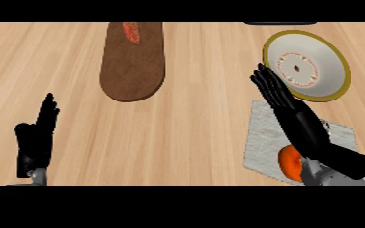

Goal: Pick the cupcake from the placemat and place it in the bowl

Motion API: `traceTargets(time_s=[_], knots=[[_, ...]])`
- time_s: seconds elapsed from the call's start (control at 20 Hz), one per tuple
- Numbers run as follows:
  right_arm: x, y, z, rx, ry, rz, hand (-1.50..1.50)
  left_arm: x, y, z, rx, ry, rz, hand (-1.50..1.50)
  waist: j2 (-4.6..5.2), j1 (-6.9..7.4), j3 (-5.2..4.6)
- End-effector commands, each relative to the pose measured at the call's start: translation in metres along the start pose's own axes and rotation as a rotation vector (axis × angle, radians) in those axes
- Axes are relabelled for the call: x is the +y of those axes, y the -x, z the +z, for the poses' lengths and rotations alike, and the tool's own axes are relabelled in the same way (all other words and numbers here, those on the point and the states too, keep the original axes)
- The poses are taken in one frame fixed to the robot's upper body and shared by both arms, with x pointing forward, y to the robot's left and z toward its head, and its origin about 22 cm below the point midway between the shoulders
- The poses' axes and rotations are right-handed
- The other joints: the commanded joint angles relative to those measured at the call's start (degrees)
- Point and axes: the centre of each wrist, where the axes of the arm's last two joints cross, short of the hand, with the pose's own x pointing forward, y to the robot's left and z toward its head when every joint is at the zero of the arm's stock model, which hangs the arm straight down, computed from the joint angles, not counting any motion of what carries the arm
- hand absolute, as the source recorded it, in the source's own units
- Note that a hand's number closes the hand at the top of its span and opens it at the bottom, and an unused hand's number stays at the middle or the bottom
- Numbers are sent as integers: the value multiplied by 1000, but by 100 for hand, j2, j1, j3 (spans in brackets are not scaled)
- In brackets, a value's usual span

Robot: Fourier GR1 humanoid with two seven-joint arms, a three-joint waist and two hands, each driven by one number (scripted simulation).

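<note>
1. In the head view, the right hand (299, 121) was seen with its fingers straight and close together, holding nothing, stretched over the grey square placemat (265, 145).
2. The orange-frosted cupcake (289, 161) was found on the placemat, just under the right hand's wrist and partly hidden by it.
3. The white, yellow-rimmed round bowl (308, 65) was placed just beyond the right hand's fingertips.
4. A brown oblong wooden board (134, 63) bearing a reddish strip of food (133, 32) lay well to that hand's left.
5. The left hand (37, 137) was held open, fingers up, at the lower left edge.
</note>
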Motion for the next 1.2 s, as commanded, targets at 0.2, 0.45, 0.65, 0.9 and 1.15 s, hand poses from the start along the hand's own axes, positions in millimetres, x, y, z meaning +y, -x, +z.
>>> traceTargets(time_s=[0.2,0.45,0.65,0.9,1.15], knots=[[-46,27,54,438,10,183,150,-48,-53,-6,-221,227,118,0,-74,-140,-72],[-72,29,80,288,543,443,-150,-67,-62,1,-214,283,163,0,-132,-445,-45],[-63,24,102,72,603,341,-150,-81,-76,1,-241,340,157,0,-98,-166,-56],[-63,-18,122,40,614,494,-150,-82,-75,4,-234,369,181,0,-92,-67,-65],[-66,-77,122,222,654,626,-150,-85,-71,4,-244,357,169,0,-97,-104,-78]])
